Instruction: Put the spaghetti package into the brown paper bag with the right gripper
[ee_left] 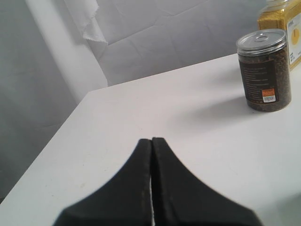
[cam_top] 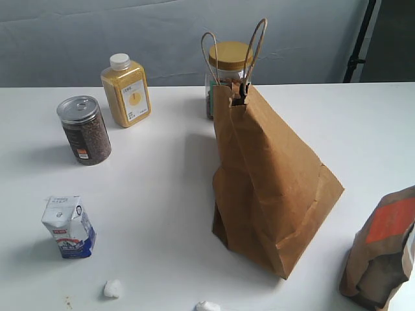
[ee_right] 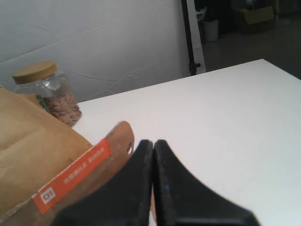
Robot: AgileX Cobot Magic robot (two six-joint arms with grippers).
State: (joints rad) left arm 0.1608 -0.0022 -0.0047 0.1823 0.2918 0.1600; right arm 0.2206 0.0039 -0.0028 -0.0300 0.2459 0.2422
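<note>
The brown paper bag point(cam_top: 272, 181) stands in the middle of the white table, its top pinched together under its cord handles point(cam_top: 249, 48). Part of its side point(ee_right: 28, 141) shows in the right wrist view. The spaghetti package is in the exterior and right wrist views. My right gripper point(ee_right: 154, 141) is shut with nothing in it, hanging just beside the brown spaghetti package with the orange label point(ee_right: 70, 183). My left gripper point(ee_left: 152, 140) is shut and holds nothing, well above the bare table near its left corner. Neither gripper shows in the exterior view.
The spaghetti package stands at the front right. A white-and-blue carton point(cam_top: 68, 227), a dark can point(cam_top: 84, 129) and a yellow bottle point(cam_top: 126, 91) stand on the left. A wooden-lidded jar point(cam_top: 228, 61) is behind the big bag. Two white lumps point(cam_top: 112, 288) lie near the front edge.
</note>
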